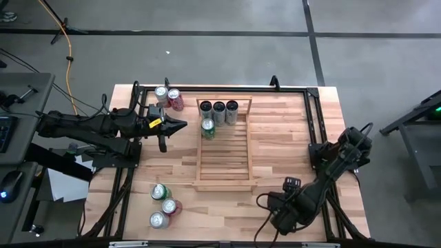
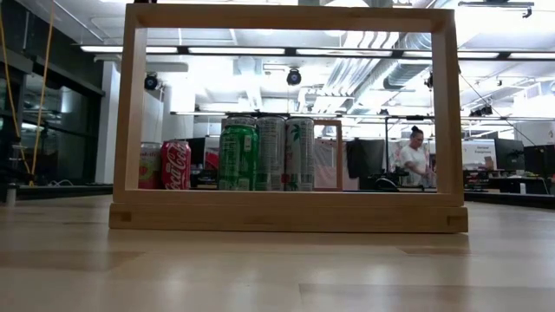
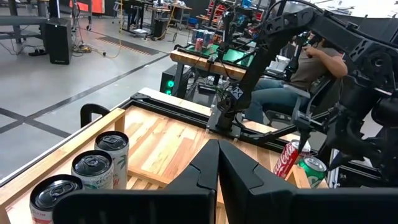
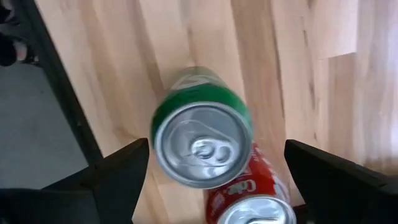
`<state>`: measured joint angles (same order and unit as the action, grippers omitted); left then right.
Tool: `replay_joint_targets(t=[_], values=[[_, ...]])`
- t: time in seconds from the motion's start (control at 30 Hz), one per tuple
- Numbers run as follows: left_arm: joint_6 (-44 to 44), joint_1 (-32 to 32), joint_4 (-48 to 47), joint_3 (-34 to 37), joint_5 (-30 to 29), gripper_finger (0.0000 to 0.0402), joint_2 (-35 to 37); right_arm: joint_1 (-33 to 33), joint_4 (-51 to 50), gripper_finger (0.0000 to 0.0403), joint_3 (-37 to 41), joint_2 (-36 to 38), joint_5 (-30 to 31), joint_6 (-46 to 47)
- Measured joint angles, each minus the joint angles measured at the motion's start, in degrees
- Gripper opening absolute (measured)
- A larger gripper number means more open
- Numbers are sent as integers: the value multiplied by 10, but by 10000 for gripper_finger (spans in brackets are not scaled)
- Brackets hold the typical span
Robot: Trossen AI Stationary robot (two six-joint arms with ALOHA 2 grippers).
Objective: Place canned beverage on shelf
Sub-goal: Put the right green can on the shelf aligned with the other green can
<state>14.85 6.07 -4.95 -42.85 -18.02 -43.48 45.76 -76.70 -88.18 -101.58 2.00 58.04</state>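
Green aluminium beverage can (image 1: 207, 127) stands upright on the light-wood slatted shelf (image 1: 224, 162), in the second row at the shelf's 11 o'clock corner. It sits just in front of the leftmost of three silver, dark-topped cans (image 1: 219, 108) lined along the far end bar.

The left gripper (image 1: 180, 125) hangs at the green can's 9 o'clock, just outside the side rail, fingers pressed together and holding nothing.

The right arm (image 1: 324, 176) is folded at the table's 5 o'clock. The right gripper (image 4: 214, 162) is spread wide — its wrist camera shows another green can (image 4: 202, 134) and a red cola can (image 4: 249, 196) between the fingers, untouched.

Two more cans (image 1: 167, 96) stand at the table's 11 o'clock, and three (image 1: 164, 205) cluster at 7 o'clock — all well apart from the shelf.
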Motion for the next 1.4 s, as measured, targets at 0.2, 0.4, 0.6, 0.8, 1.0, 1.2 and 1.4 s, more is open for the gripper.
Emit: replay_joint_targets(t=[0.2,0.4,0.6,0.8,1.0,1.2,1.4], values=[[0,0,0,0,1,0,0,4,73,360,52,0,-26,0],[0,0,-2,0,10,0,0,4,130,360,99,0,-23,0],[0,0,-2,0,10,0,0,4,142,345,115,0,-22,-2],[0,0,-3,0,10,0,0,3,123,285,81,6,-31,-37],[0,0,-3,0,10,0,0,-11,80,285,9,61,-66,-83],[0,0,-4,0,9,0,0,-46,46,285,-64,133,-84,-93],[0,0,-4,0,9,1,0,-152,1,285,-118,148,-33,-186]])
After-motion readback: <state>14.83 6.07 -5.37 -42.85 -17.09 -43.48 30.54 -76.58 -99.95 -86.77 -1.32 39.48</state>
